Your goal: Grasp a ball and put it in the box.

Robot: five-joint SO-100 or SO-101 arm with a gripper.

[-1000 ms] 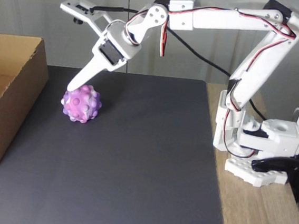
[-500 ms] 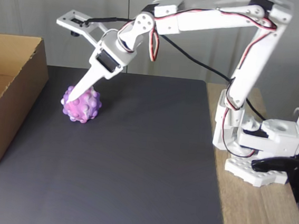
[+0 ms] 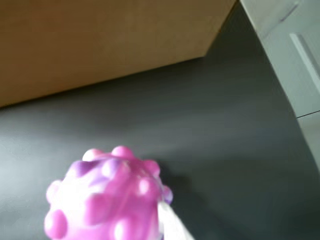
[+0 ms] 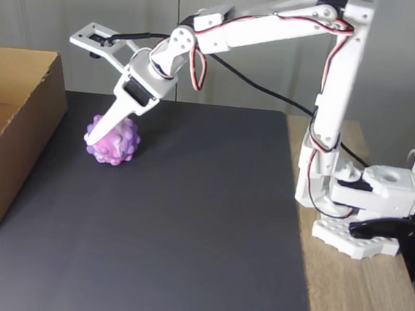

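Now we see the dark mat covering most of the table, and we take the box as our landmark; it stands open at the left edge of the mat in the fixed view, and in the wrist view its brown wall fills the top; the white arm reaches from its base, well apart from the box on the right, over toward it; the ball lies on the mat just beside the right wall of the box, not touching it; the gripper points down onto the ball, one white finger lying against its side; how wide the jaws stand we cannot tell.
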